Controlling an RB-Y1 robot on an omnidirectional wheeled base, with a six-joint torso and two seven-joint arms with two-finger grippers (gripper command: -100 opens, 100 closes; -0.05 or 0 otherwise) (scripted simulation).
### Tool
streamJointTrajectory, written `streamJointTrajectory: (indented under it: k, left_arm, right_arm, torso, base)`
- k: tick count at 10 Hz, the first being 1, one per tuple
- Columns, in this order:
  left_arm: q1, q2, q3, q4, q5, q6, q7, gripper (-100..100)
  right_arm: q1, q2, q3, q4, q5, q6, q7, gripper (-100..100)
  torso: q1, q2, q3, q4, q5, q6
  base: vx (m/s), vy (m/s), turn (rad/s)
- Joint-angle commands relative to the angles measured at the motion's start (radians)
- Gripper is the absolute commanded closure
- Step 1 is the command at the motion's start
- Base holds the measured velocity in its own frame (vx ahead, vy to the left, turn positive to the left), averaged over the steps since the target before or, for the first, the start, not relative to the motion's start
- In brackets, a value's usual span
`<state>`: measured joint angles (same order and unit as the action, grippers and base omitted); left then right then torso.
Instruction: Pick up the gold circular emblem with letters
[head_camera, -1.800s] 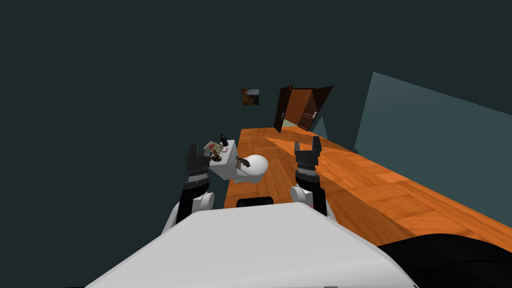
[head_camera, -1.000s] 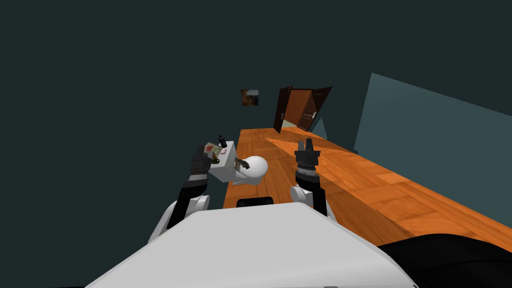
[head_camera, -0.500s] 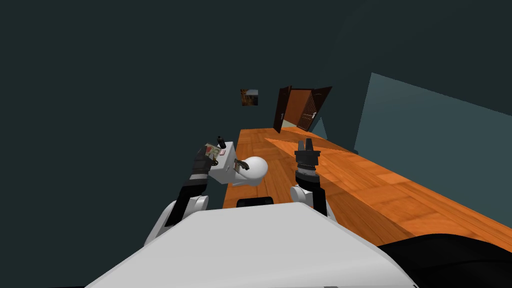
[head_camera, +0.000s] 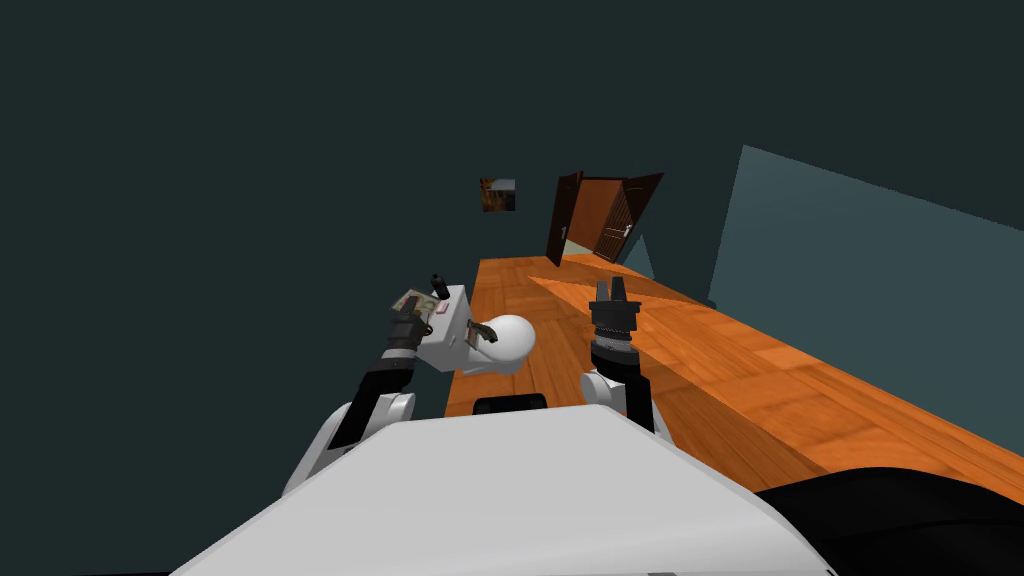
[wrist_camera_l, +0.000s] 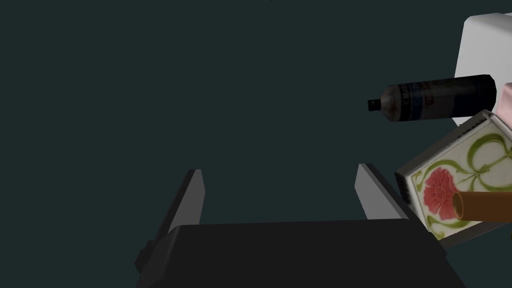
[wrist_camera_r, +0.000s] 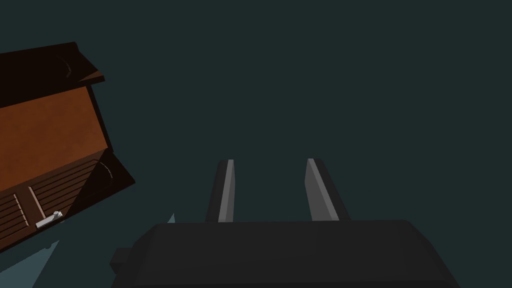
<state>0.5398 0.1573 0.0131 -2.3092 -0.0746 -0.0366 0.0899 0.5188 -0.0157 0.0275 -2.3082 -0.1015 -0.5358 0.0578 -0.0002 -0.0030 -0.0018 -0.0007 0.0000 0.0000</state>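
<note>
Home interior, apparently a bathroom: a white toilet (head_camera: 512, 338) with a box-shaped white tank (head_camera: 455, 338) and a rounded bowl stood against the dark teal wall (head_camera: 250, 200) on the left. A dark cylindrical bottle (wrist_camera_l: 435, 97) sat on the tank, and a white box painted with a red flower and green tendrils (wrist_camera_l: 450, 182) was tipped partly off its edge. Orange wooden plank flooring (head_camera: 700, 350) ran to dark brown wooden double doors (head_camera: 622, 228), which stood open at the far end, right of a small framed picture (head_camera: 498, 194) on the far wall.

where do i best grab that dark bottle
On the dark bottle, probably the wide round body below the narrow cap, left fingers on opposite sides. It stands upright with the floral tile close beside it, so come down from above.
</note>
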Motion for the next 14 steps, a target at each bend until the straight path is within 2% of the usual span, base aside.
streamJointTrajectory:
  k: [1, 12, 13, 14]
  left_arm:
    - [0.003, 0.003, 0.0, -0.01, 0.003, 0.05, 0.002, -100]
    - [0.019, 0.01, 0.01, -0.029, 0.022, 0.349, 0.007, -100]
    - [0.019, 0.01, 0.01, -0.029, 0.022, 0.356, 0.007, -100]
    - [0.021, 0.01, 0.014, -0.032, 0.027, 0.398, 0.006, -100]
  right_arm:
    - [0.0, 0.0, 0.0, 0.0, 0.0, 0.0, 0.0, 0]
    - [0.0, 0.0, 0.0, 0.0, 0.0, 0.0, 0.0, 0]
    - [0.0, 0.0, 0.0, 0.0, 0.0, 0.0, 0.0, 0]
    - [0.0, 0.0, 0.0, 0.0, 0.0, 0.0, 0.0, 0]
  torso:
    - [0.0, 0.0, 0.0, 0.0, 0.0, 0.0]
    - [0.0, 0.0, 0.0, 0.0, 0.0, 0.0]
    - [0.0, 0.001, 0.0, 0.0, 0.0, 0.0]
    - [0.0, 0.002, 0.001, 0.0, 0.0, 0.0]
  base:
    - [0.051, -0.006, -0.012]
    - [0.047, -0.005, -0.005]
    - [0.012, 0.003, 0.001]
    - [0.028, 0.004, -0.001]
